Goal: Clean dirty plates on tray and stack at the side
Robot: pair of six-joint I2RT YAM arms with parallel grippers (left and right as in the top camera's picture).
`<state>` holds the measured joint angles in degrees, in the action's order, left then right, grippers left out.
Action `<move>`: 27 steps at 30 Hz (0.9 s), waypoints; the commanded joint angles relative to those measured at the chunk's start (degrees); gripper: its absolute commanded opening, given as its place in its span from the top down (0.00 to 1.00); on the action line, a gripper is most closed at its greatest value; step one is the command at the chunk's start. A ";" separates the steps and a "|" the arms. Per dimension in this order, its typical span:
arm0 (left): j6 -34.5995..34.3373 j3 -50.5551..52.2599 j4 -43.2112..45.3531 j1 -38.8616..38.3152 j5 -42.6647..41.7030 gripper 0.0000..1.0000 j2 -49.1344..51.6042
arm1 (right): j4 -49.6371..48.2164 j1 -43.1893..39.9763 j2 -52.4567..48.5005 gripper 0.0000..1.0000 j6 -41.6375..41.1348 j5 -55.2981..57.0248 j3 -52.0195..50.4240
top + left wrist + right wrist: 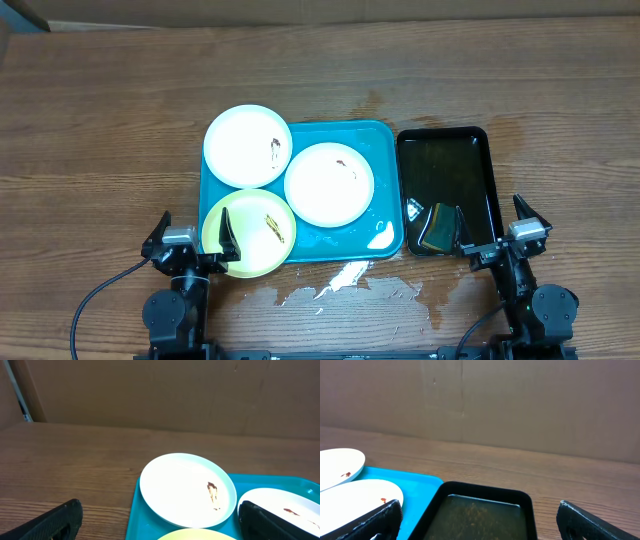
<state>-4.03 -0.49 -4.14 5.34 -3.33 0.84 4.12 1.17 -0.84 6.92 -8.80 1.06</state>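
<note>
Overhead: three smeared plates [329, 184] on tray [320, 242], none stacked; cleaning not begun. Left gripper [193, 230] at tray's near-left corner, right gripper [493, 225] right of tray, both spread wide, empty. Next, likely: grab sponge [437, 228] right of tray.

Overhead, a finger of the left gripper [195, 220] covers part of the yellow plate [255, 246] on the tray's [382, 150] near left corner. Right of the tray, a dark green sponge is in the black tray [445, 165], a finger of the right gripper [490, 215] overlapping it. The left wrist view cuts that plate to a sliver.
</note>
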 commanded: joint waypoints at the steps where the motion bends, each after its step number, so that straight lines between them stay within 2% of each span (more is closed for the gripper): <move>1: 1.05 0.22 -0.17 0.26 0.76 0.00 -0.48 | -0.85 -0.17 0.46 0.00 0.20 -0.33 -0.59; 10: 1.05 0.22 0.11 0.26 0.76 0.00 -0.48 | -10.58 -0.17 0.46 0.00 0.20 -4.61 -0.59; 17: 0.83 0.22 1.11 0.26 -1.16 0.00 -0.48 | -9.77 -0.17 0.46 0.00 0.17 -4.42 -0.59; 22: -0.35 -0.96 3.17 0.26 -4.09 0.00 -0.48 | -10.45 -0.17 0.46 0.00 -4.44 -4.48 -0.02; 25: -4.20 -4.35 0.66 0.26 -4.28 0.00 -0.02 | -7.39 -0.17 0.33 0.00 -8.98 -4.35 3.02; 27: -4.35 -8.68 -2.38 0.26 -6.16 0.00 2.10 | -4.92 -0.17 -0.70 0.00 -11.30 -4.20 6.14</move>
<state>-6.00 -2.76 -4.95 5.34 -6.46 1.15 -1.93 1.15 -0.97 0.97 -13.10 1.89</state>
